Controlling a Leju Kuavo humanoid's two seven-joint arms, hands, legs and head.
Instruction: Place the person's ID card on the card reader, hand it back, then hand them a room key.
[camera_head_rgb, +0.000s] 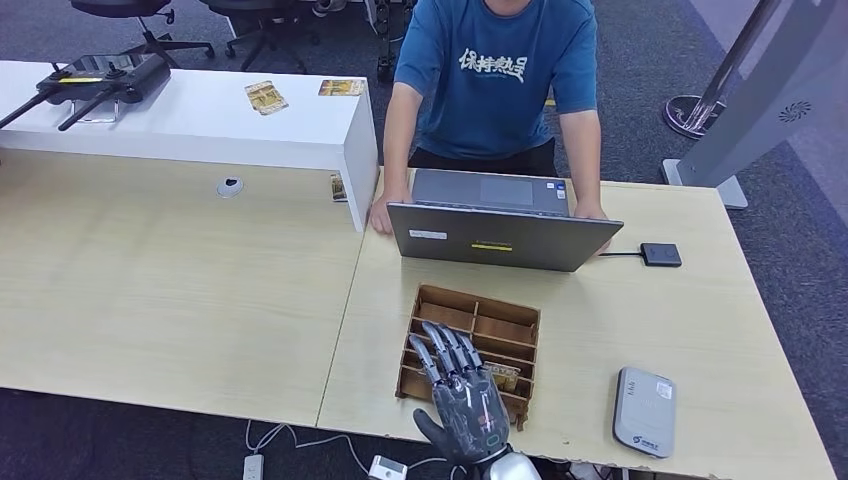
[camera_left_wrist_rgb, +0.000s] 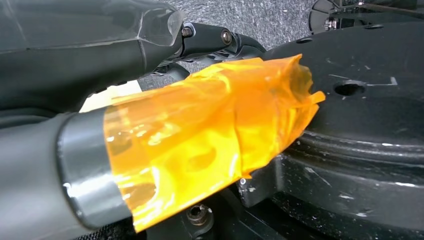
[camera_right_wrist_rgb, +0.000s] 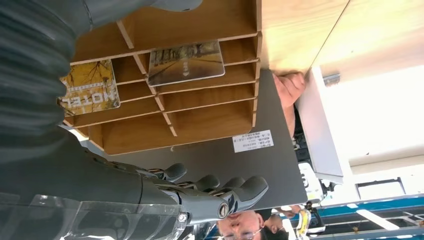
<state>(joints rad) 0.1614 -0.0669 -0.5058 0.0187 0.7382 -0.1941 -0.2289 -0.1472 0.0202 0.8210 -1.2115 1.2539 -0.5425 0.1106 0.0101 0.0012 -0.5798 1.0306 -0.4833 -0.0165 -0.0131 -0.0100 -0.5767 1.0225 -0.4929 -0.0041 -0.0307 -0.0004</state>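
My right hand (camera_head_rgb: 462, 400) hovers flat over the near end of a wooden slotted organizer (camera_head_rgb: 478, 322), fingers straight and apart, holding nothing. In the right wrist view its fingers (camera_right_wrist_rgb: 220, 192) stretch past the organizer (camera_right_wrist_rgb: 200, 117), where a yellow "HOTEL" key card (camera_right_wrist_rgb: 90, 87) and a second key card (camera_right_wrist_rgb: 186, 62) lie in slots. One card (camera_head_rgb: 503, 376) peeks out beside my hand. A grey card reader (camera_head_rgb: 645, 410) lies at the table's near right. My left hand (camera_left_wrist_rgb: 200, 135) hangs low, its thumb wrapped in orange tape, nothing in it.
A person (camera_head_rgb: 495, 80) in a blue shirt stands behind an open grey laptop (camera_head_rgb: 500, 238), both hands at its sides. A small black box (camera_head_rgb: 660, 254) on a cable lies to its right. Loose cards (camera_head_rgb: 265, 97) and a black device (camera_head_rgb: 100, 78) sit on the white counter.
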